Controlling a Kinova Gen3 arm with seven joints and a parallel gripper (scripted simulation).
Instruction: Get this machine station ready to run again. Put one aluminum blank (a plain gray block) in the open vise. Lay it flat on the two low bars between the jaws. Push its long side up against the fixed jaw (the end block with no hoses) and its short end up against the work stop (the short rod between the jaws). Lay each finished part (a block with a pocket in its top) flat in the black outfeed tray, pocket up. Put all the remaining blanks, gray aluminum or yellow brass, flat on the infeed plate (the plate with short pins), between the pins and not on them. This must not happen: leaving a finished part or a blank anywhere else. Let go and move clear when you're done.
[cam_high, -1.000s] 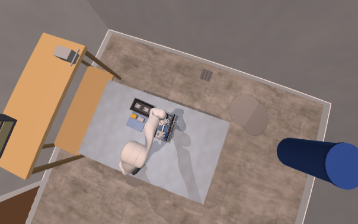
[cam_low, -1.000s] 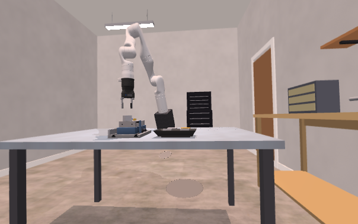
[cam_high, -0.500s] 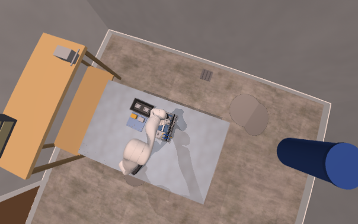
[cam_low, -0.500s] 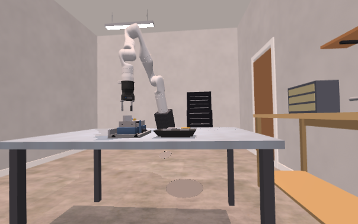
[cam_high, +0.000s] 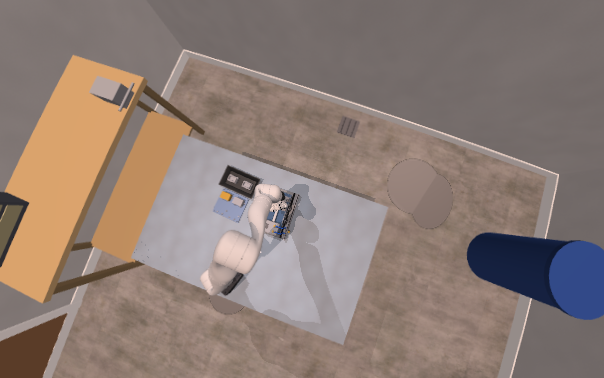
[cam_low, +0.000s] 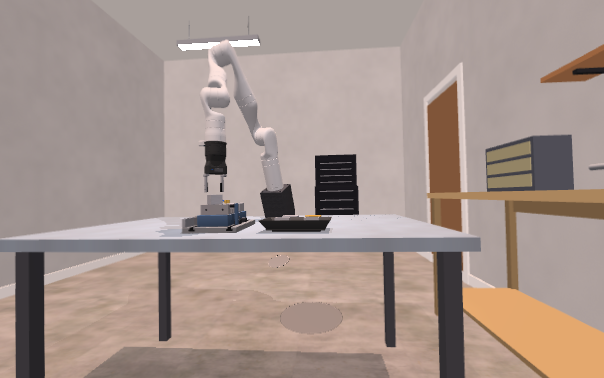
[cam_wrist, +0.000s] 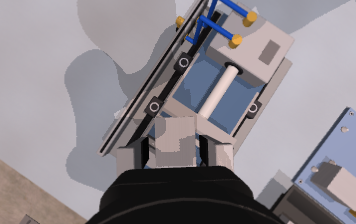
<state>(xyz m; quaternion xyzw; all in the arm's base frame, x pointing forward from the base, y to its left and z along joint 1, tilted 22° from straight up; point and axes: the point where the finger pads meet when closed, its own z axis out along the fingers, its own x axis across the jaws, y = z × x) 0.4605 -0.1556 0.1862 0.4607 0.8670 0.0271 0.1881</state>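
The arm (cam_high: 235, 250) (cam_low: 245, 95) arches high over the table (cam_high: 320, 270) (cam_low: 240, 243) and comes down so that the gripper (cam_low: 214, 187) (cam_wrist: 174, 146) points straight down over the vise (cam_low: 215, 219) (cam_wrist: 210, 100). Its two fingers stand partly open with nothing between their tips. Below the fingertips, near but apart from them, a plain gray block (cam_low: 215, 199) (cam_wrist: 175, 142) sits at the vise; from the wrist it appears in line with the opening, its top pale and partly shaded. Whether it lies flat on the bars or rides higher on the jaws is hard to say, though the exterior view shows it standing proud of the fixed jaw (cam_low: 214, 208). The top view lays out what is off to the side of the fingers: two finished parts (cam_high: 232, 178) in the black tray (cam_high: 223, 176), and a yellow blank (cam_high: 225, 196) and a gray blank (cam_high: 238, 201) on the blue infeed plate (cam_high: 225, 212) (cam_wrist: 325, 140).
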